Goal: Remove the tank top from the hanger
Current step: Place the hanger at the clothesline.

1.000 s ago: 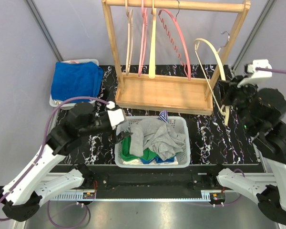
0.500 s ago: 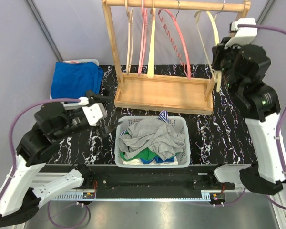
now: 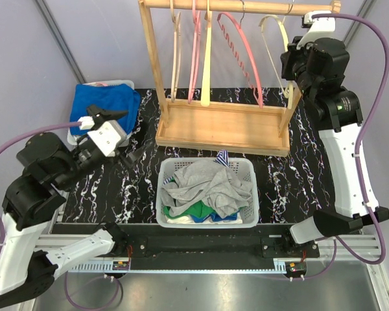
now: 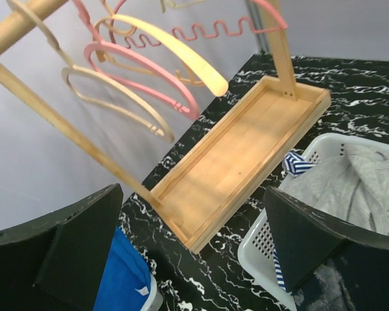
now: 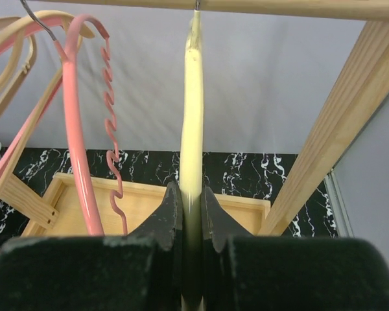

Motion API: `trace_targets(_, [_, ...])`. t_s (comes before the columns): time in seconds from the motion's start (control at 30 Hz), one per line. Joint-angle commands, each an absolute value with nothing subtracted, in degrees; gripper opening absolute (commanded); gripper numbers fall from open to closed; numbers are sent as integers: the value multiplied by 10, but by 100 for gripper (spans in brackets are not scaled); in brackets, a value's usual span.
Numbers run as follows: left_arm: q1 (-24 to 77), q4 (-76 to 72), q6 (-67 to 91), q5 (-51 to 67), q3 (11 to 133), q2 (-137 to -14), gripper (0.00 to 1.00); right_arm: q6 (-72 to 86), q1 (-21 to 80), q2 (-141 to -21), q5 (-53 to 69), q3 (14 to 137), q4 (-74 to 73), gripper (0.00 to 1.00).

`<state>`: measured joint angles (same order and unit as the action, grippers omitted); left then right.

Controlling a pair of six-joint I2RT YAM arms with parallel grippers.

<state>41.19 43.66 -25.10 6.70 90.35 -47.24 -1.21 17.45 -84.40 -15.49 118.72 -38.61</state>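
Between your right gripper's [image 5: 191, 194] fingertips, pressed nearly together, sat the lower stretch of the cream hanger [image 5: 193, 116]. It was pinched edge-on and bare of any cloth. Straight above the grip its wire hook met the rail [image 5: 259, 8], though whether the hook was fully over the rail could not be told from the wrist view.

The tank top was off the hanger. It was probably the grey garment [image 3: 211, 184] heaped in the white basket [image 3: 249, 220], far below and to the left of that gripper, but its cut was not clear.

The step in hand looked like hanging the empty hanger back on the rail. To do it well, you needed to let the hook take the weight before parting the fingers, then part them only a little and draw straight back along the line of the fingers.

Room was tight sideways. The rack's post [image 5: 330, 129] stood close on the gripper's right, and the wavy pink hanger [image 5: 74, 129] hung just to its left. The open room lay behind the gripper and below it.

Your left gripper [image 4: 191, 246] was spread wide and held nothing. The rack's tray [image 4: 240, 155] lay ahead of it and the basket was off to its right.
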Motion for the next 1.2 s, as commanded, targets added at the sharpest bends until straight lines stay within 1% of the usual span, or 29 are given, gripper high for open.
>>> trace_targets(0.0, [413,448,-236,10,922,-498,99,-14,164,-848,-128,1244,-323,0])
trace_targets(0.17, [413,442,-212,2,904,-498,99,-4,149,-881,-101,1271,-329,0])
trace_targets(0.2, [413,446,-203,-15,903,-505,99,-4,149,-886,-98,1276,-330,0])
trace_targets(0.3, [413,482,-183,-34,918,-534,99,-3,145,-901,-89,1276,-336,0])
trace_targets(0.33, [412,487,-174,-63,930,-543,99,12,145,-903,-87,1271,-336,0])
trace_targets(0.43, [402,478,-150,-90,939,-553,99,18,144,-899,-84,1246,-334,0])
trace_targets(0.67, [324,439,-117,-69,908,-554,99,20,144,-868,-88,1165,-320,0])
trace_targets(0.9, [305,408,-107,-66,854,-547,99,24,144,-838,-83,1108,-308,0])
trace_targets(0.93, [302,399,-105,-70,844,-547,99,25,144,-832,-80,1104,-308,5])
trace_targets(0.97, [295,396,-105,-74,840,-548,99,30,144,-827,-77,1093,-308,16])
trace_targets(1.03, [285,382,-101,-78,829,-550,99,36,144,-810,-63,1083,-311,71])
trace_targets(1.07, [274,375,-99,-78,823,-552,99,41,144,-803,-59,1072,-314,85])
trace_targets(1.1, [268,368,-99,-82,818,-554,99,47,145,-795,-59,1065,-316,97])
trace_targets(1.13, [257,355,-98,-83,810,-556,99,52,144,-775,-60,1057,-321,100])
trace_targets(1.17, [250,350,-95,-84,807,-563,99,64,144,-761,-58,1035,-322,100])
